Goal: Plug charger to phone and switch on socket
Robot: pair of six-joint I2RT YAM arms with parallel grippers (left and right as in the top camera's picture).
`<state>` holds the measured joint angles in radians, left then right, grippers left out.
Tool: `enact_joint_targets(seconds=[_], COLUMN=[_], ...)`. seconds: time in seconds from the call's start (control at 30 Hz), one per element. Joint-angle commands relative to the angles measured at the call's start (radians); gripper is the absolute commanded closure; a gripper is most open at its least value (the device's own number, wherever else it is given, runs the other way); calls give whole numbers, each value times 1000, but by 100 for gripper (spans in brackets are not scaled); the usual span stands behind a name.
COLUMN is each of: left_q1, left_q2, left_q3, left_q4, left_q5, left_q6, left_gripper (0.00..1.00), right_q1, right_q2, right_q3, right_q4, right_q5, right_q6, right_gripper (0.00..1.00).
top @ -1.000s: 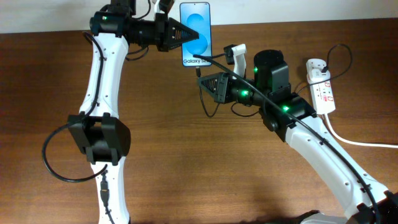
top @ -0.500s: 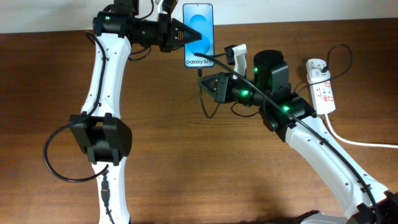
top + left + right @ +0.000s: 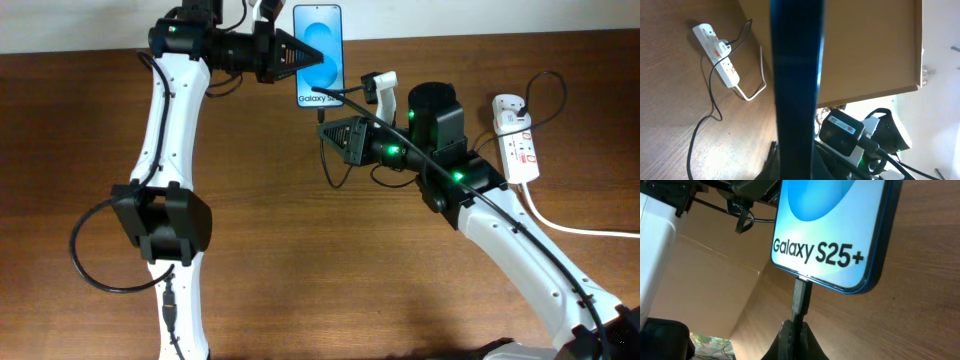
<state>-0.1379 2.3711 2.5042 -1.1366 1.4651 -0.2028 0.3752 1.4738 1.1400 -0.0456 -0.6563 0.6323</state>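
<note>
My left gripper [image 3: 300, 58] is shut on the phone [image 3: 318, 50], holding it above the table's far edge; its blue screen reads "Galaxy S25+" [image 3: 835, 235]. In the left wrist view the phone [image 3: 796, 85] shows edge-on. My right gripper [image 3: 330, 128] is shut on the charger's plug tip [image 3: 800, 297], whose end touches the phone's bottom edge. The thin black cable [image 3: 330, 165] loops back from it. The white socket [image 3: 516, 138] lies at the right with the black adapter's cable plugged in, and it also shows in the left wrist view [image 3: 717, 54].
The socket's thick white cord [image 3: 570, 226] runs off to the right across the brown table [image 3: 350, 270]. A black cable loop [image 3: 95, 250] hangs by the left arm's base. The table's back edge [image 3: 560, 32] is close behind the phone.
The phone has barely moved. The plug tip stays at the phone's bottom edge.
</note>
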Motion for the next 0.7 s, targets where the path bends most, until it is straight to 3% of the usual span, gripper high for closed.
enact_joint_targets(seconds=[0.0,0.27,0.4,0.57,0.67], left_q1=[-39,-39,-37,-36,-36], left_q2=[-29,-29,-29,-29,-29], left_q3=[8,8,8,8,8], left_q4=[-35,-35,-34,-34,-30], left_q5=[58,57,57,56,56], left_q6=[6,7,7,7,7], left_gripper=[100,100,100,100,100], right_q1=[-44,-43,-43,-43,-43], right_q2=[-1,-1,-1,-1,-1], right_q3=[37,37,37,37,37], right_q4=[92,113,42,4,-3], right_q5=[142,145,142,114,102], right_q6=[-3,-3,-4,-3,-3], right_gripper=[96,96,96,68,64])
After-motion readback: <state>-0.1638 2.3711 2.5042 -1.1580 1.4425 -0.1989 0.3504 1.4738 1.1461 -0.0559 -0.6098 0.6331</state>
